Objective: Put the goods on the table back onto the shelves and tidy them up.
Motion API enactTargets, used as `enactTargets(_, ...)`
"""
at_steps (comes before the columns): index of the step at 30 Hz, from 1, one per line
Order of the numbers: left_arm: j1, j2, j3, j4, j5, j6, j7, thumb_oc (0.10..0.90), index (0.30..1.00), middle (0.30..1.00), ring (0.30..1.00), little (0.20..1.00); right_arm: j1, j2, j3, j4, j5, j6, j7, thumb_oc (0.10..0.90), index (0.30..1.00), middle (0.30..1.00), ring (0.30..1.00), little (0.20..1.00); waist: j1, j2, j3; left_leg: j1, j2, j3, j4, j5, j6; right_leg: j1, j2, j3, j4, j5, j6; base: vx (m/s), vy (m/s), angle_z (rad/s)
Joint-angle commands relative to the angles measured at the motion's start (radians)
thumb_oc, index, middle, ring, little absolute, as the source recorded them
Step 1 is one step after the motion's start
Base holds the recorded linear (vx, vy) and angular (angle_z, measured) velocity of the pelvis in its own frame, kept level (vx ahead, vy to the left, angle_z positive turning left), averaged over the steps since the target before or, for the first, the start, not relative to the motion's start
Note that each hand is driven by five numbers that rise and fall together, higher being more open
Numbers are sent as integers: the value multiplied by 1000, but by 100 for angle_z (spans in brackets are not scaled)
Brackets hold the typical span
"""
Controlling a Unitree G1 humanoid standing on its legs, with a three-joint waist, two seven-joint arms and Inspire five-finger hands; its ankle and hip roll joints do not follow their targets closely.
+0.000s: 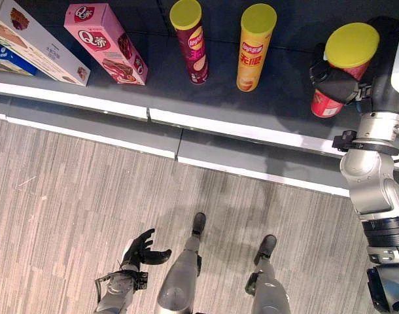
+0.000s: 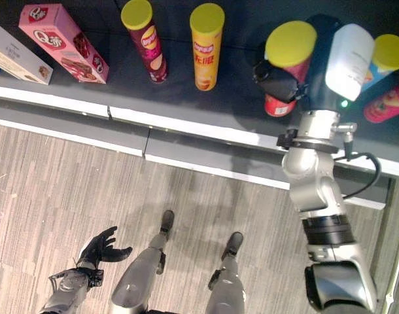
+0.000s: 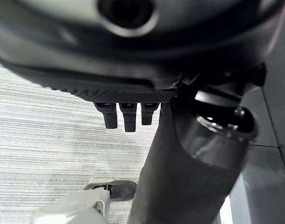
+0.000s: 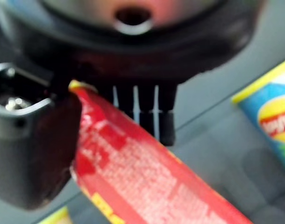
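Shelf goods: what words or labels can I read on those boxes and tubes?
Pink cardboard box: logo too small to read.
Maroon cardboard tube: label blurred.
Yellow cardboard tube: label blurred.
Red cardboard tube in the right hand: print blurred.
No text reads clearly.

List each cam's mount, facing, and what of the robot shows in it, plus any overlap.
Left eye view: head, looking down at the dark shelf and floor; right hand grips the red can, left hand hangs low.
Right eye view: head, slightly offset; same scene, plus a blue can and a pink can.
Left wrist view: left wrist, facing the floor past relaxed fingers.
Right wrist view: right wrist, facing the shelf; fingers and thumb round the red can.
Shared: red can in both eye views and the right wrist view.
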Motion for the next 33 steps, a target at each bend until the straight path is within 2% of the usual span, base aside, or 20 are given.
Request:
enactTargets(1, 22, 71, -38, -19, -38, -43, 36, 800, 900, 900, 900, 900, -177, -68, -42, -34, -37, -28, -127, 400, 300, 300, 300, 300, 24, -13, -62, -55, 25, 31, 97, -109, -14, -12, -95, 17, 106, -71, 75, 0, 0, 0)
enactTargets(7, 18, 73, -51, -37, -38, -48, 38, 800, 900, 900, 900, 900, -197, -66, -51, -6, -3, -29, -148, 400, 300, 300, 300, 300, 34, 4, -44, -85, 17, 23, 104, -106, -15, -32, -99, 11, 109, -74, 77, -7, -1, 6)
enactTargets(16, 15, 74, -52, -44, -39, -49, 41, 800, 900, 900, 900, 900, -177, -68, -39, 18, 22, -35, -146, 400, 300, 300, 300, 300, 36, 3, -46, -90, 15, 17, 96, -104, -15, -28, -99, -1, 98, -73, 81, 10, -1, 2)
enactTargets(25, 16, 63, -51, -53, -41, -46, 49, 800, 900, 900, 900, 900, -116, -22, -37, 15, 65, -56, -117, 400, 300, 300, 300, 300, 27, -6, -31, -98, 14, 13, 100, -106, -14, -28, -95, -9, 96, -73, 81, 0, 0, 0)
enactTargets(33, 28, 85, -35, -49, -20, -43, 58, 800, 900, 900, 900, 900, -103, -32, -58, -1, 74, -63, -142, 400, 300, 300, 300, 300, 27, -34, -20, -108, 22, 9, 97, -101, -17, -33, -88, -14, 92, -74, 82, 1, -14, 2)
